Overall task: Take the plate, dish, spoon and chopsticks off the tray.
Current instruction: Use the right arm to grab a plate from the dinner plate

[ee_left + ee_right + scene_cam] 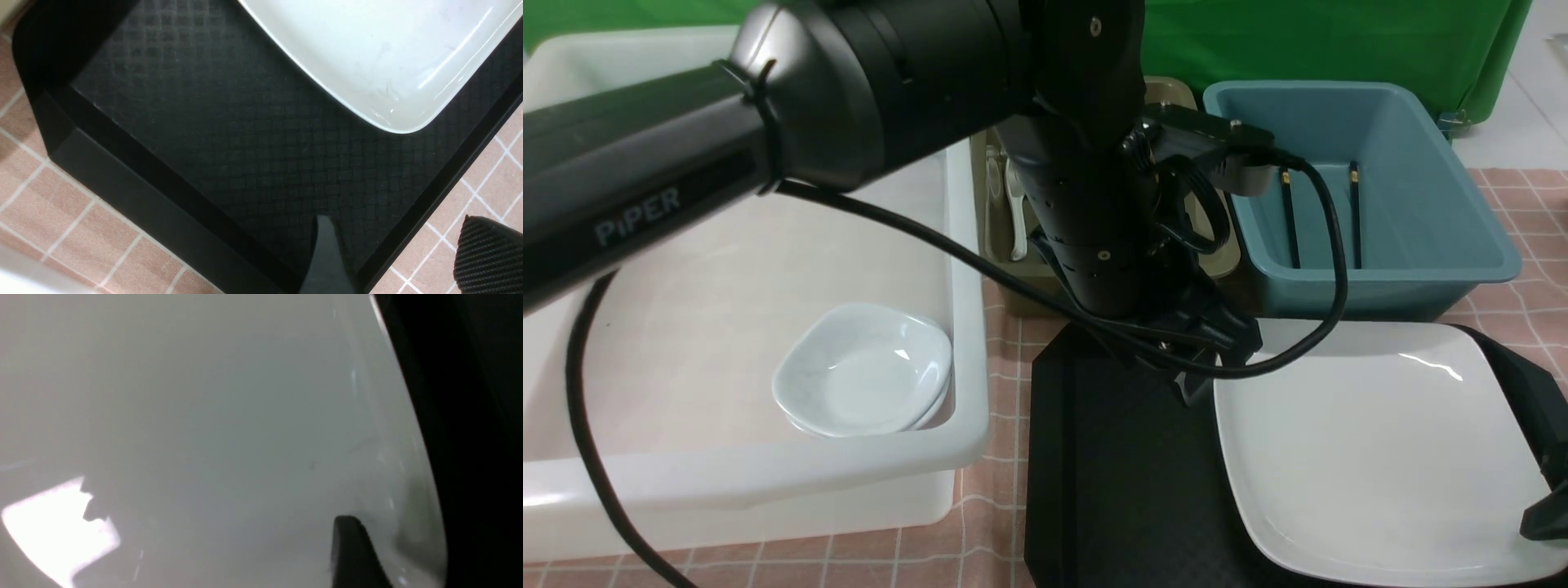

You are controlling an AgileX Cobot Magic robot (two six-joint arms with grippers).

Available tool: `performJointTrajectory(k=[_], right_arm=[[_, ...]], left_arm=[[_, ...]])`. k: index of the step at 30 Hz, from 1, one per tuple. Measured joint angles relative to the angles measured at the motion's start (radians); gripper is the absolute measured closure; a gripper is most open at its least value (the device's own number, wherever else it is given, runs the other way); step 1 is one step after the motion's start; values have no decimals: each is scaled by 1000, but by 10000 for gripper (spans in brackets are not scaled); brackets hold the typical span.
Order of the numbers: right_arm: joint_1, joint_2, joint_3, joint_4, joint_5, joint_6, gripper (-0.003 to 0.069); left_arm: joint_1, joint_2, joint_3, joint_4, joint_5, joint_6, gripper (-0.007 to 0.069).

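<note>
The large white plate (1380, 457) lies on the right half of the black tray (1111, 474). My right gripper (1547, 510) is at the plate's right edge. In the right wrist view one of its fingers (355, 551) hangs over the plate (204, 416), the other is lost in the dark beyond the rim, and the jaws stand open. My left gripper (1205, 371) stands open high above the tray. The chopsticks (1290, 220) lean in the blue tub. A spoon (1017, 208) lies in the olive tub. Small dishes (866, 376) sit stacked in the white tub.
The white tub (964, 327) stands left of the tray, with the olive tub (1013, 294) and the blue tub (1421, 269) behind it. The left arm (849, 90) crosses the top of the front view and hides much of the olive tub. A pink checked cloth (1005, 384) covers the table.
</note>
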Motion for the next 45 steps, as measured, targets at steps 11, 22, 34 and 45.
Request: performJointTrajectory(k=[11, 22, 34, 45], right_arm=[[16, 92, -10, 35, -11, -6, 282], [18, 123, -21, 85, -14, -24, 404], [18, 60, -18, 96, 69, -45, 438], [18, -225, -20, 70, 218, -12, 554]], left_arm=[[0, 0, 0, -15, 0, 0, 239], [0, 0, 0, -15, 0, -2, 239], [0, -66, -13, 58, 0, -7, 407], [0, -285, -24, 168, 3, -7, 621]])
